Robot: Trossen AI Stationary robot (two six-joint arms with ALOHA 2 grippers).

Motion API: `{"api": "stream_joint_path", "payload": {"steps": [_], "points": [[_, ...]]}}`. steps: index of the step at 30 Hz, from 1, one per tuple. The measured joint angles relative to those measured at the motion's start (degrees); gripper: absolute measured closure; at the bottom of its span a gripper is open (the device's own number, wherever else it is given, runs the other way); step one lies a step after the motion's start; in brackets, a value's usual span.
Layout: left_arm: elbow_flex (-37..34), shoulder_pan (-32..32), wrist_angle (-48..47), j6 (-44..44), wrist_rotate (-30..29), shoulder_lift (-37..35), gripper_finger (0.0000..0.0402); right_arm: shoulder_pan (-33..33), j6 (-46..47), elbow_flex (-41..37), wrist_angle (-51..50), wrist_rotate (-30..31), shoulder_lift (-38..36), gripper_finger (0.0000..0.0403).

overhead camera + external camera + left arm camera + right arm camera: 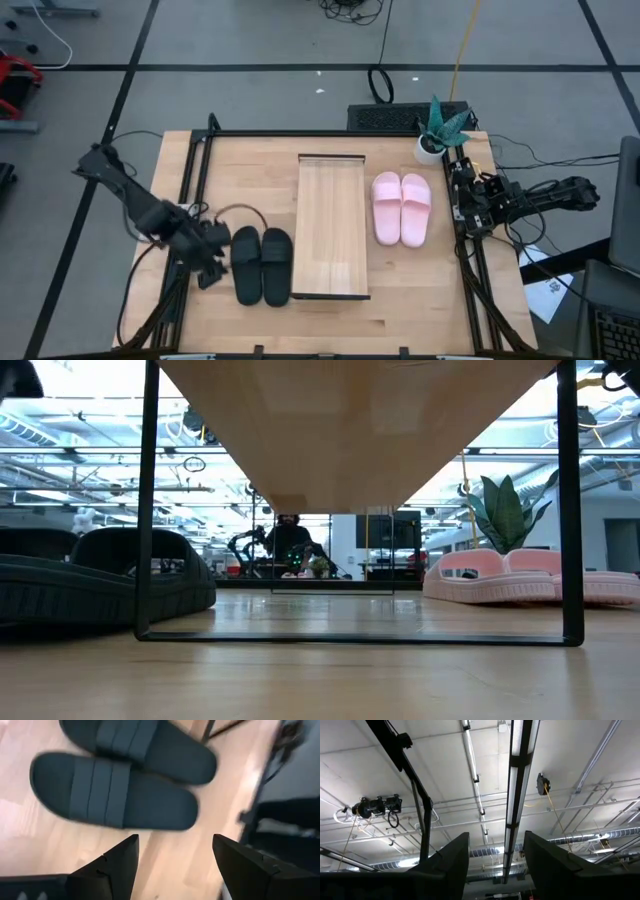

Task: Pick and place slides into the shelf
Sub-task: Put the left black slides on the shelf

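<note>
Two matte black slides (pixel 262 265) lie side by side on the table left of the shelf (pixel 331 225), a long light-wood rack in a thin dark frame. The pale pink pair (pixel 401 207) lies right of the shelf. My left gripper (pixel 213 262) hovers open just left of the black pair; its wrist view shows both black slides (pixel 115 795) ahead of the spread fingers. My right gripper (pixel 468 205) waits at the table's right edge, open, its wrist view looking at the ceiling. In the low view the black slides (pixel 100 575) sit left and the pink slides (pixel 530 575) right.
A small potted plant (pixel 437 130) stands at the far right corner of the table. A dark metal frame rail (pixel 195 170) runs along the left side. Bare tabletop lies near the front edge (pixel 400 320). A person sits far behind the table in the low view (pixel 288 540).
</note>
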Motion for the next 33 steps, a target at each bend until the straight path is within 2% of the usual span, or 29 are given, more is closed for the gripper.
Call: {"api": "stream_joint_path", "payload": {"steps": [6, 11, 33], "points": [[0.0, -1.76, 0.03, 7.23, -5.88, 8.42, 0.0149, 0.0, 0.01, 0.0, 0.0, 0.02, 0.0, 0.0225], [0.0, -1.74, 0.01, 8.29, -10.08, 13.15, 0.0149, 0.0, 0.02, 0.0, 0.0, 0.02, 0.0, 0.0225], [-0.07, -3.3, 0.6, 4.78, -14.76, 23.17, 0.0149, 0.0, 3.04, 0.0, 0.02, 0.11, 0.0, 0.0225]]}}
